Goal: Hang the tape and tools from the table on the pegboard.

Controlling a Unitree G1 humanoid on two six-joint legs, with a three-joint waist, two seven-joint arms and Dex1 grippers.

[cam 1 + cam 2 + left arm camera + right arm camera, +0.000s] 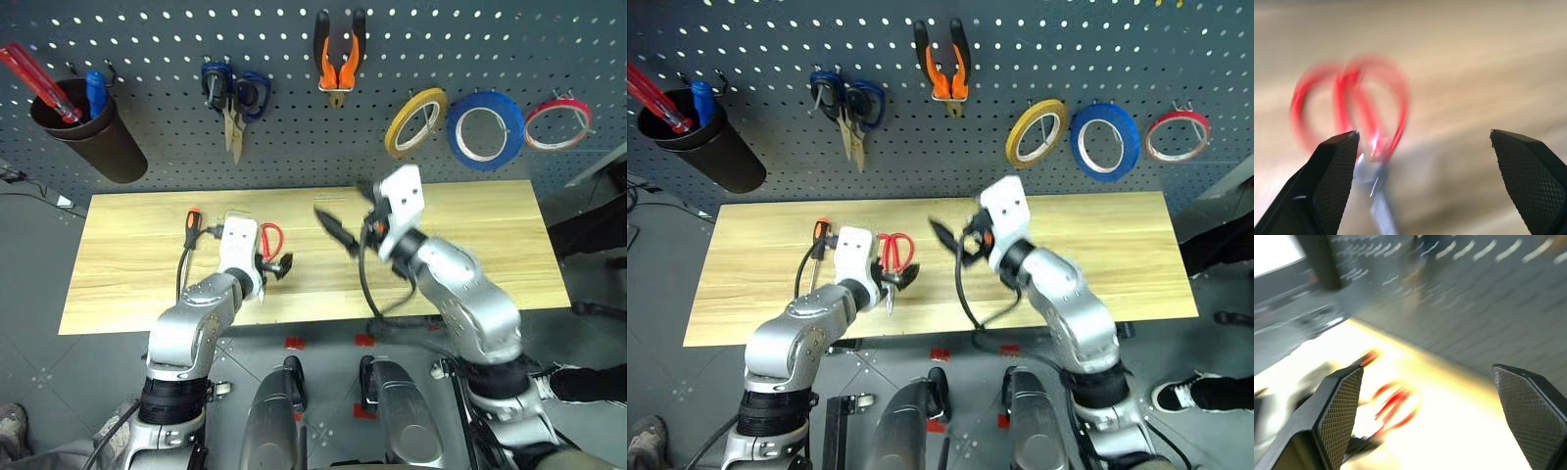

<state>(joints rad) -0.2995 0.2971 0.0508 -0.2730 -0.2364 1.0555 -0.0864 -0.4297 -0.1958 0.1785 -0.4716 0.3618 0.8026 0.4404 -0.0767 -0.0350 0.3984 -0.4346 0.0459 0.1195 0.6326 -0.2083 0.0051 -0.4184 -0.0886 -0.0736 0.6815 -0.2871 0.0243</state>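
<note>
My left gripper (1422, 142) stood with fingers wide apart and empty, low over the table (490, 264), aimed at the red-handled scissors (894, 253). In the left wrist view the red loops lay just beyond one fingertip and off to that side, not centred between the pads. The scissors lay flat on the wood with the slim screwdriver (191, 227) just beside them toward my left edge.

My right gripper (345, 227) was also spread and held nothing, raised above the middle of the table.

Farther back, on the pegboard (294, 127): pliers (339, 54) hung on a hook, and the blue tape (485, 129) hung between a thin yellow roll (415, 121) and a thin red roll (558, 124).

Judgement: tape and pliers done; scissors and screwdriver remained. Step in hand was the scissors pick-up. Next move called for shifting the left gripper sideways to straddle the handles, lowering, then closing.
</note>
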